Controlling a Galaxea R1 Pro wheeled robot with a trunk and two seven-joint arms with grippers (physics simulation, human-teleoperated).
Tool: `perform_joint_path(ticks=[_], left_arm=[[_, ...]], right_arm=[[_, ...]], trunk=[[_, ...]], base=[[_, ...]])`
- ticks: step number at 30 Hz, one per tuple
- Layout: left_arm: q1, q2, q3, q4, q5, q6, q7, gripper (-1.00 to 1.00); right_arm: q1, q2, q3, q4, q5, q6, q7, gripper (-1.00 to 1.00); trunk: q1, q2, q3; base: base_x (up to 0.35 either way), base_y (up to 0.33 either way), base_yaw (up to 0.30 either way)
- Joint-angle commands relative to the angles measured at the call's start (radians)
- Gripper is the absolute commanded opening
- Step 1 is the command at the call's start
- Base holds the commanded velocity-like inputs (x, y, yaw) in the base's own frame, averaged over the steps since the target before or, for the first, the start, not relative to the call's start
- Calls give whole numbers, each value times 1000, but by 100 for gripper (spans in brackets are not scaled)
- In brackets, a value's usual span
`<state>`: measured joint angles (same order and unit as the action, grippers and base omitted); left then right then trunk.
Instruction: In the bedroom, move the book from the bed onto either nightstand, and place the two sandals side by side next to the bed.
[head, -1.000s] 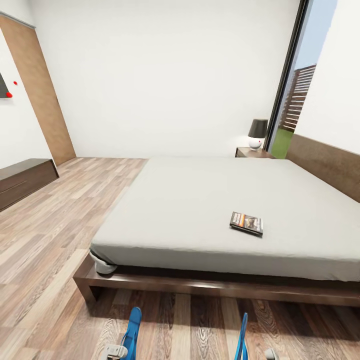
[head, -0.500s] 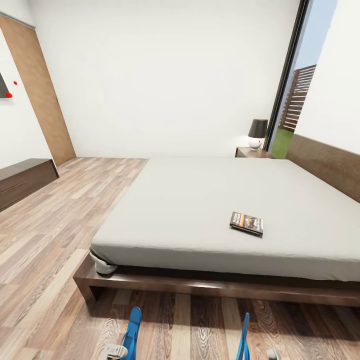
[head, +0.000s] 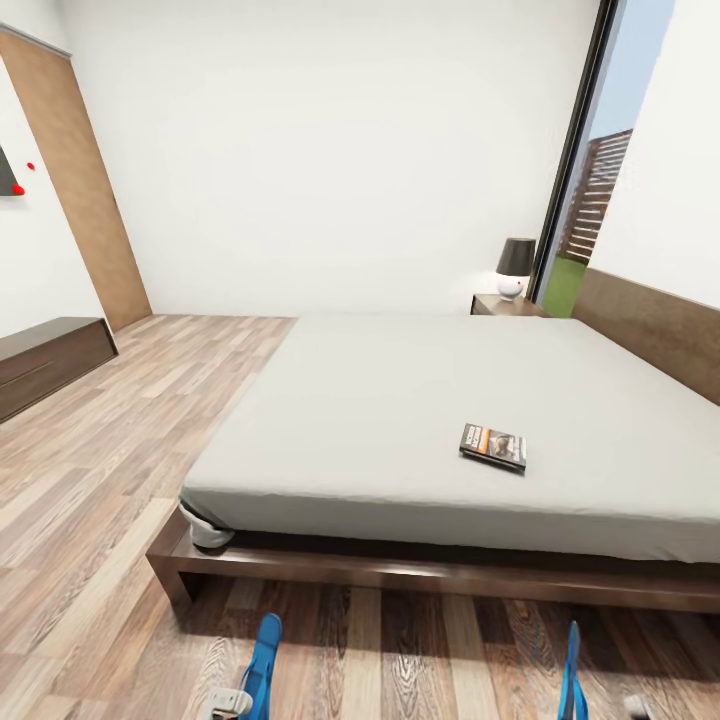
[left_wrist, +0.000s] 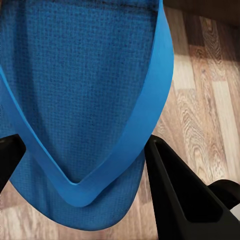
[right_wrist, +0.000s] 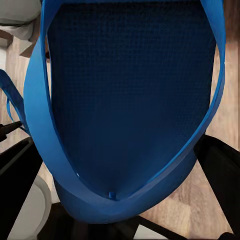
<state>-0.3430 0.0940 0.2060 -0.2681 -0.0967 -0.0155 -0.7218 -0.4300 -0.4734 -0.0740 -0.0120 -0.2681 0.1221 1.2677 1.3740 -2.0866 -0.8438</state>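
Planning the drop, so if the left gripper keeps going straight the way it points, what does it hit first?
Probably the wood floor: past the sandal clamped in the left gripper, only planks show, though depth is unclear.

Book (head: 492, 446) flat on bed (head: 400, 420); blue sandals (head: 264, 665) (head: 572, 672) held on edge above floor.

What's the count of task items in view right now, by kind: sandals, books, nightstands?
Bright blue flip-flop sandals: 2, one in the left gripper, one in the right gripper
Thin dark-covered paperback book on the bed: 1
Dark wooden nightstand: 1
Total: 4
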Motion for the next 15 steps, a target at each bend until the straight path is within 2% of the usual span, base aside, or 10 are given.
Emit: perform_joint_path(ticks=[1,4,9,15], left_arm=[[-1,1,9,-1,-12,-3,-8,-100],[-1,6,12,-2,-11,-3,-10,-100],[-1,30,52,-4,10,-4,-11,-100],[-1,57,61,-8,21,-9,-10,-100]], right_arm=[[0,-3,-6,-3,3,14,4,-100],[-1,-7,-7,-11,3,54,4,-100],[-1,-8,-7,-72,3,179,3,-100],[-1,-8,-1,-95,4,195,2,-100]], trunk=[[0,0,-1],[0,0,-1],[0,0,-1],[0,0,-1]], base=[[0,0,0],[0,0,0],[0,0,0],[0,0,0]])
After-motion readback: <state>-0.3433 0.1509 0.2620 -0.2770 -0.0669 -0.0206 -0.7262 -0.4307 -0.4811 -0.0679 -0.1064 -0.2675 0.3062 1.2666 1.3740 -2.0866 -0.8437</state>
